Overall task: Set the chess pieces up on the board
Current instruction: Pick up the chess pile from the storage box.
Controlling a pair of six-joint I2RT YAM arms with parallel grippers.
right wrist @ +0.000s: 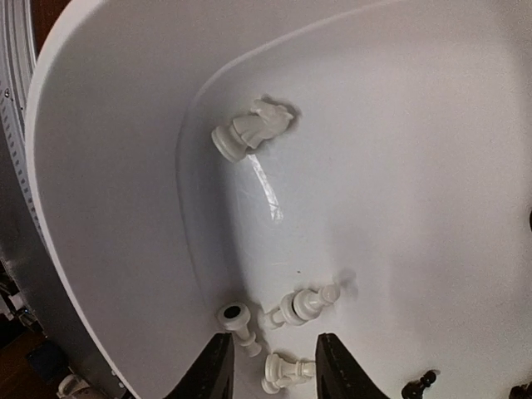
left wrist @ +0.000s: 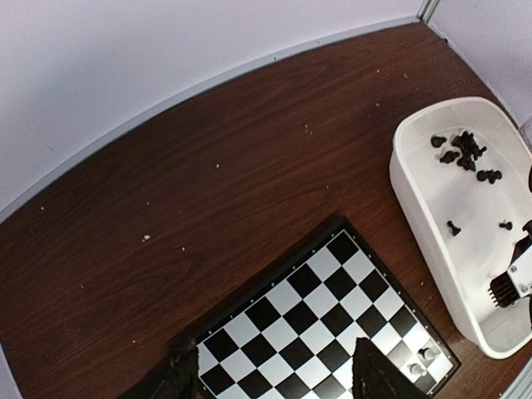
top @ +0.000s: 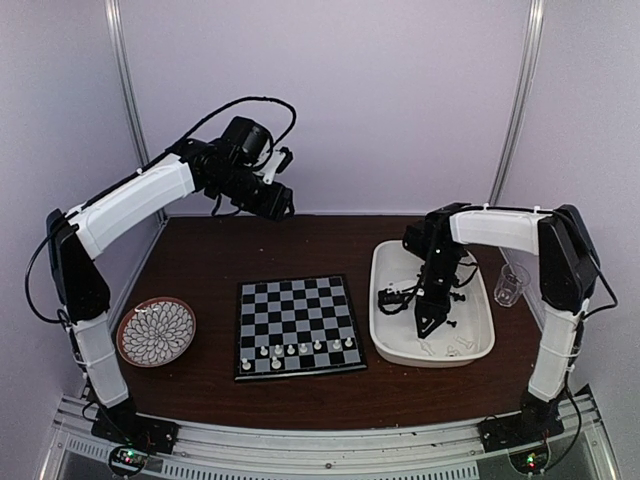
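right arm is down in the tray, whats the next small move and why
Probably lower the right gripper a little and close its fingers on the white piece lying between them on the tray floor. The fingers straddle it, open, and the board holds only a near row of white pieces.

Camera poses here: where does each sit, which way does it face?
Top external: fixed above and behind the bases, looking down on the brown wooden table, the black-and-pale square chessboard and the white rectangular plastic tray; left arm and right arm show.
Left wrist: on the raised left arm, looking down at board and tray; the open left gripper's dark tips show.
Right wrist: inside the tray, close over lying white plastic chess pieces; the right gripper's tips show.
Shared: all three see the tray.
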